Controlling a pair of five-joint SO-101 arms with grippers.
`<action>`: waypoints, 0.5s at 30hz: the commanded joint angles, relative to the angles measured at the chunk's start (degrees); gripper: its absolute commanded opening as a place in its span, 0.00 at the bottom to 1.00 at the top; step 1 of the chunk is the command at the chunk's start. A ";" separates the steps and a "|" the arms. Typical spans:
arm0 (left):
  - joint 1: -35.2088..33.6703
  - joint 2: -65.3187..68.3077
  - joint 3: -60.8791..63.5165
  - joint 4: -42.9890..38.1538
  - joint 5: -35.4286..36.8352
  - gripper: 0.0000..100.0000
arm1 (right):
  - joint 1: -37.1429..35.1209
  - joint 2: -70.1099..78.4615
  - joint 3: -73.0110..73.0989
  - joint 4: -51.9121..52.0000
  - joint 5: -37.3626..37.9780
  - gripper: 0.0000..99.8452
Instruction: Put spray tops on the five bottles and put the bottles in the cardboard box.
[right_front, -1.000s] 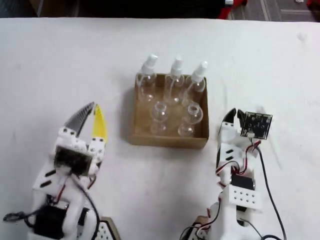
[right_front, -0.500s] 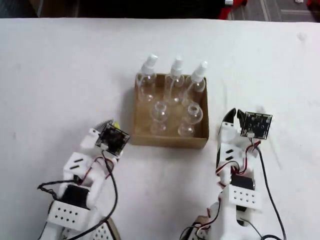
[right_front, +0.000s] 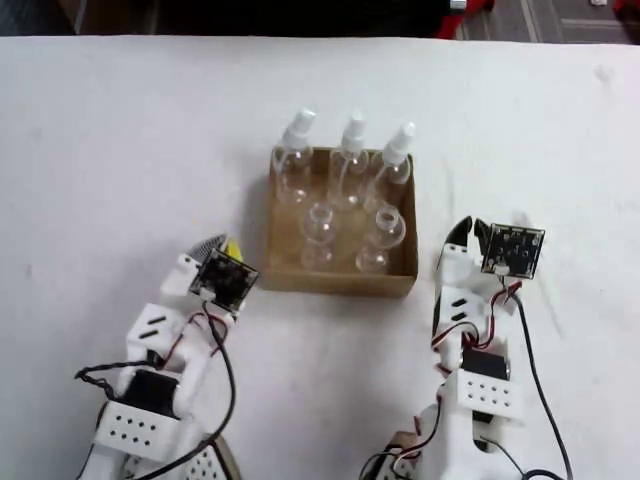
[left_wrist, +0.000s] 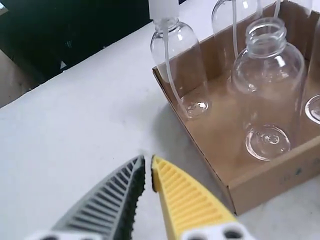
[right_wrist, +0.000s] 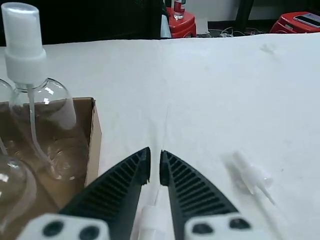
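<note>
White counter (right_front: 120, 120), dark room behind; bottles (right_front: 350, 175) upright in cardboard box (right_front: 335, 281), left claw (left_wrist: 148, 167) pressed together, right claw (right_wrist: 155, 156) slightly open and empty

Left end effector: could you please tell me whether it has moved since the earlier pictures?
Yes; the left end effector shifted toward the cardboard box.

Light: bright and even from above, we note; the white table (right_front: 120, 130) is near washed out in the high view.
Shadows: soft and faint, close against the cardboard box (left_wrist: 270, 180) wall.
Glare: small glints on the clear bottles (left_wrist: 267, 75).
Background: we log a dark room beyond the table's far edge.
</note>
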 joint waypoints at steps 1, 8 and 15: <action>0.48 0.22 -0.18 -1.41 0.00 0.03 | 0.04 -1.01 -0.26 -0.84 0.70 0.02; 0.13 0.22 -0.09 -1.67 -0.09 0.03 | -1.19 -1.01 -0.26 -0.84 0.70 0.02; 0.13 0.22 -0.09 -1.85 -0.18 0.03 | -1.63 -1.01 -0.26 -0.84 0.70 0.02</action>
